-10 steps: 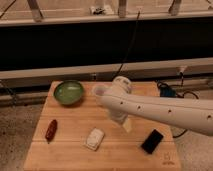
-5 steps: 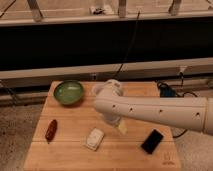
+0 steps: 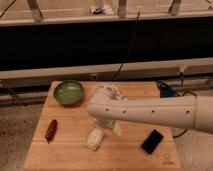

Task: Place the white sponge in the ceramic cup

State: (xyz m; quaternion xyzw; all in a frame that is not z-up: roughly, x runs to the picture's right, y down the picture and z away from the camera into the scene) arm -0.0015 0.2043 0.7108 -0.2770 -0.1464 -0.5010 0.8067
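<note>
The white sponge (image 3: 95, 138) lies flat on the wooden table (image 3: 70, 155), in the front middle. My white arm reaches in from the right across the table. The gripper (image 3: 115, 128) hangs below the arm's end, just right of the sponge and slightly behind it, close to the table top. It holds nothing that I can see. A white object (image 3: 107, 91) shows just behind the arm, right of the green bowl. The arm hides most of it, so I cannot tell whether it is the ceramic cup.
A green bowl (image 3: 68, 92) stands at the back left. A dark red oblong object (image 3: 51, 130) lies at the left. A black phone (image 3: 152, 141) lies at the front right. Cables and a blue object (image 3: 166, 91) sit at the back right edge.
The arm has swung left and come lower over the table. The gripper is now closer to the sponge. The sponge and the other objects have not moved.
</note>
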